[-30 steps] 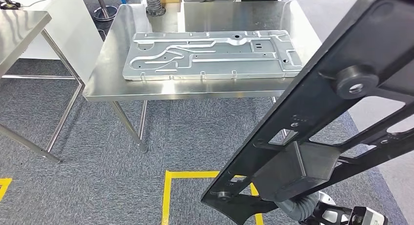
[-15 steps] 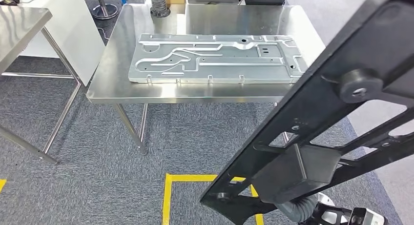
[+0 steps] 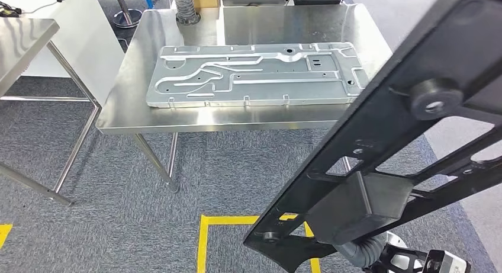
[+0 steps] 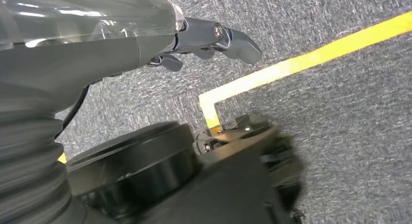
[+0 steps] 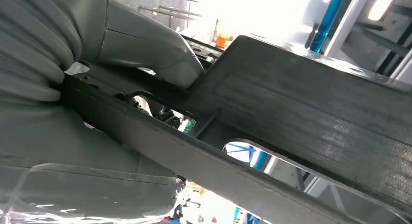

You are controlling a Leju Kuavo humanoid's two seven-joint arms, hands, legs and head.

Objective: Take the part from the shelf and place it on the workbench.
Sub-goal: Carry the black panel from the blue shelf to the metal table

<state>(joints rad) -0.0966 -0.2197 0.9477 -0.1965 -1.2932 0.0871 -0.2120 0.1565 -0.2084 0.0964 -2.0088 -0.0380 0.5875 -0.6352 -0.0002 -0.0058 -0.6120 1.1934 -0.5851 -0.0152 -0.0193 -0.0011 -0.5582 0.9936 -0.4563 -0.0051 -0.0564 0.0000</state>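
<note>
A long black frame-like part (image 3: pixel 414 66) slants across the right of the head view, from near my body up past the bench's right corner. My right hand (image 5: pixel 121 44) holds it, the thumb (image 5: pixel 160 59) pressed on the part (image 5: pixel 301 102) and the palm beneath it; in the head view the part hides most of that hand. The steel workbench (image 3: pixel 237 120) stands ahead across grey carpet, with a large stamped silver plate (image 3: pixel 254 74) lying on it. My left hand (image 4: pixel 194 37) hangs over the floor with nothing in it, fingers apart.
A second steel table (image 3: pixel 23 42) and a white panel (image 3: pixel 89 30) stand at the left. Yellow tape (image 3: pixel 204 237) marks a square on the carpet in front of me. A grey ribbed hose (image 3: pixel 184 3) comes down over the bench's back left corner, and dark cases stand behind the bench.
The whole view has shifted, so the camera has moved: the workbench now sits slightly lower and further left in the picture. The black part keeps its place in my right hand.
</note>
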